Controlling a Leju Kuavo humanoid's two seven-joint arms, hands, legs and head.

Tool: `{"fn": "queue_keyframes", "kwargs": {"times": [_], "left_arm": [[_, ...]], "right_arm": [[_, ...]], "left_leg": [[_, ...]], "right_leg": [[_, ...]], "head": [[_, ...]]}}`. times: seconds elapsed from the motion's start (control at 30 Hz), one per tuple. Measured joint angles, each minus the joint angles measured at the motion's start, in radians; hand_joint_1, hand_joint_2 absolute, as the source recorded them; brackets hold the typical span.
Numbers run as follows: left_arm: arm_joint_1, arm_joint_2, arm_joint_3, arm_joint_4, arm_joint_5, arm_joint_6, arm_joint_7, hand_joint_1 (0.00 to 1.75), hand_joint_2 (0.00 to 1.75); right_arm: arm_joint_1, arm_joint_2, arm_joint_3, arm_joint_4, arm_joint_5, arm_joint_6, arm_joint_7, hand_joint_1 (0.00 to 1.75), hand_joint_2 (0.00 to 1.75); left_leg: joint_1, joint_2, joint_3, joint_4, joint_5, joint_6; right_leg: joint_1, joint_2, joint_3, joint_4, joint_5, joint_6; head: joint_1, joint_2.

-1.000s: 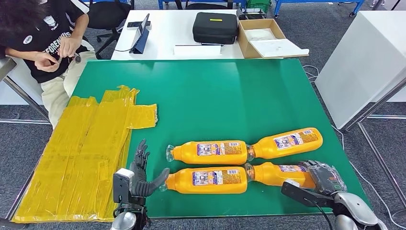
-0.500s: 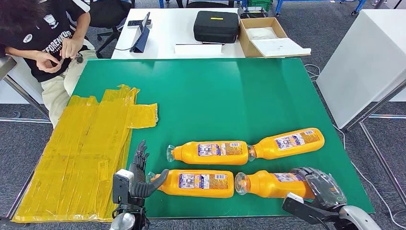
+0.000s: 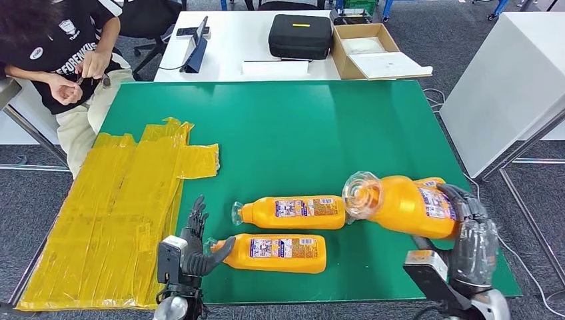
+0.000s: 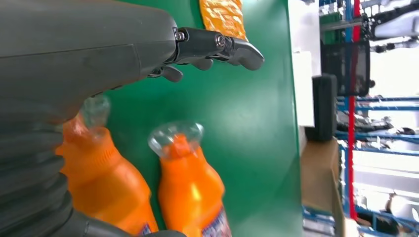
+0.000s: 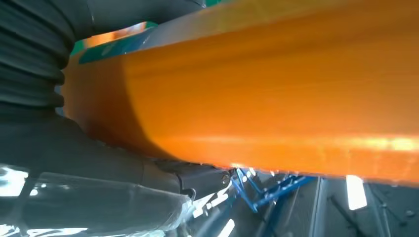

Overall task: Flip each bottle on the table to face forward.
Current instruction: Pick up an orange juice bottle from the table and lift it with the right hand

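**Bottle Lifted at Lower Right**

At lower left of the head view, the left hand (image 3: 190, 250) rests with fingers spread, holding nothing, just beside the near lying bottle (image 3: 276, 253). A second lying bottle (image 3: 293, 212) sits behind it. At right, the right hand (image 3: 470, 240) grasps a raised orange bottle (image 3: 400, 205), cap toward camera. It could slip from an end grip. Label print is unreadable.

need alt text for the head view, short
The robot's right hand holds an orange bottle lifted above a green table, cap toward the camera. Two more orange bottles lie flat near the open left hand, beside yellow plastic sheeting.
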State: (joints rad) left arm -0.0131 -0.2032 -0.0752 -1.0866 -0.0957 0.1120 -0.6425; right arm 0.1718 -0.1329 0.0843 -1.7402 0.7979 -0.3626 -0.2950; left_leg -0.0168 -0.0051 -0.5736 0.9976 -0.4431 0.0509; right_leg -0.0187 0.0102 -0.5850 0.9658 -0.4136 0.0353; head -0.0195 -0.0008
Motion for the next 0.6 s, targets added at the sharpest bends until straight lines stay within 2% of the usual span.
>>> {"fn": "queue_keyframes", "kwargs": {"times": [0.13, 0.37, 0.47, 0.6], "left_arm": [[0.008, -0.002, -0.016, -0.025, -0.005, -0.008, 0.010, 0.00, 1.75], [0.018, -0.002, -0.099, -0.175, -0.008, -0.119, 0.078, 0.00, 1.75], [0.012, 0.001, -0.150, -0.255, 0.016, -0.153, 0.109, 0.00, 1.75], [0.002, 0.008, -0.214, -0.342, 0.040, -0.172, 0.134, 0.00, 1.75]], "right_arm": [[-0.033, 0.040, 0.063, 0.045, -0.073, -0.043, -0.034, 1.75, 1.75], [-0.156, 0.158, 0.161, 0.265, -0.325, -0.179, -0.258, 1.75, 1.75], [-0.213, 0.214, 0.205, 0.374, -0.379, -0.187, -0.313, 1.75, 1.75], [-0.268, 0.268, 0.252, 0.476, -0.407, -0.177, -0.331, 1.75, 1.75]], "left_leg": [[0.000, -0.001, -0.001, 0.000, 0.001, 0.000], [0.000, 0.000, -0.002, 0.000, 0.001, 0.000], [0.000, 0.000, -0.002, 0.000, 0.001, 0.000], [0.000, -0.001, -0.002, 0.000, 0.002, 0.000]], "right_leg": [[0.000, -0.001, 0.000, 0.000, 0.000, 0.000], [0.000, 0.000, -0.001, 0.000, 0.000, 0.000], [0.000, -0.001, -0.001, 0.001, 0.000, 0.000], [0.000, -0.001, -0.001, 0.001, 0.000, 0.000]], "head": [[0.000, 0.000], [0.000, 0.000], [0.000, 0.000], [0.000, 0.000]]}}
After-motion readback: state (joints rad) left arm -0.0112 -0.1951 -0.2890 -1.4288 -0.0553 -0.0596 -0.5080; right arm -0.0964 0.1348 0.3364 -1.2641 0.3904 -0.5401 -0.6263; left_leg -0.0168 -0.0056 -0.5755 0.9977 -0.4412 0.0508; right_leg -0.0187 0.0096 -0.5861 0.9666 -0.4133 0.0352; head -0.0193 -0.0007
